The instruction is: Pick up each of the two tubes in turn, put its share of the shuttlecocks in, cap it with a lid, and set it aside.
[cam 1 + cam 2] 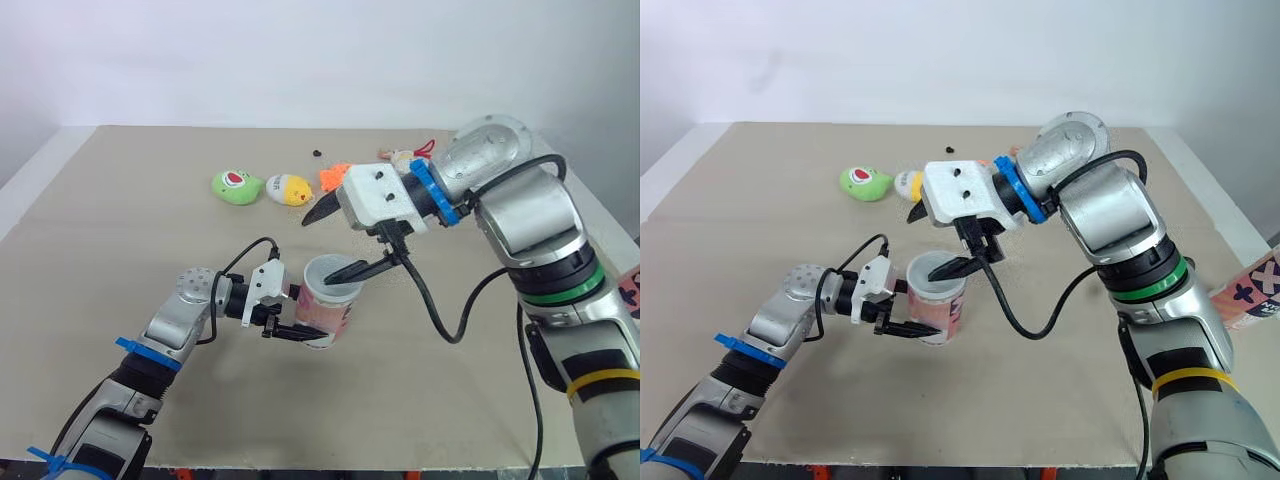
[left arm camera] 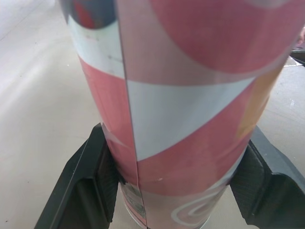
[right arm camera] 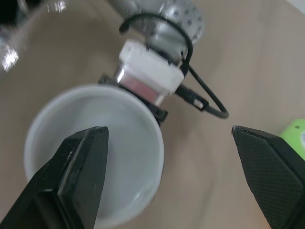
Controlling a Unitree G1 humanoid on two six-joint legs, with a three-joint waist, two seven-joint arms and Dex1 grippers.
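Near the middle of the matte beige table, toward its near edge: a cylindrical tube, upright, with a round uncapped mouth. Glossy wrap printed in pink, red and white curves, with one straight vertical seam; smooth white lining inside. Pinched low on its wall by the left gripper, matte black moulded fingers pressing on opposite sides.

Over the mouth, the right gripper, spread wide. Tapered black fingers with a fine pebbled surface, one tip above the white rim, the other out past it toward the far edge.

Toward the far edge: a rounded green soft toy, a yellow-and-white one just beside it, and an orange piece near the right arm.

At the right edge, partly in view: a second tube, dark crosses on pink and white.
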